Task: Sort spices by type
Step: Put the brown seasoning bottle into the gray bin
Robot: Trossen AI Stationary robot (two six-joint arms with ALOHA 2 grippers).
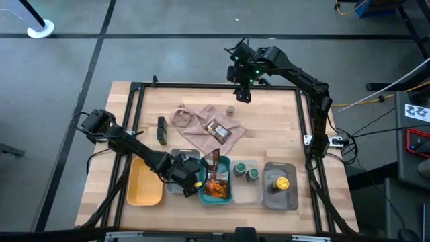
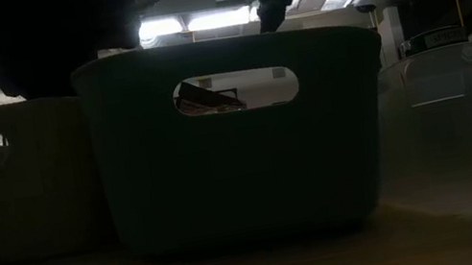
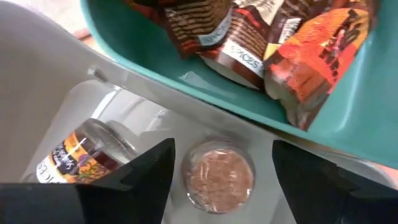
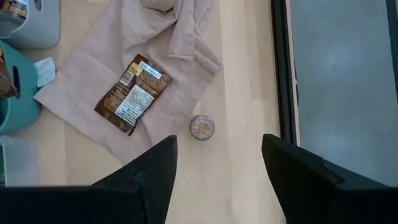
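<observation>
Left gripper open above tan-lidded jar.

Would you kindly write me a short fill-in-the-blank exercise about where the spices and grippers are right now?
1. The left gripper hovers open over the ____ tray.
2. Several orange-brown packets lie in the ____ tray.
3. One brown packet lies on the beige-pink ____.
4. The right gripper is open above a small ____ standing on bare wood.

Missing words: grey; teal; cloth; jar

Glossy foil packets, smooth plastic teal tray, matt wooden table.
</observation>
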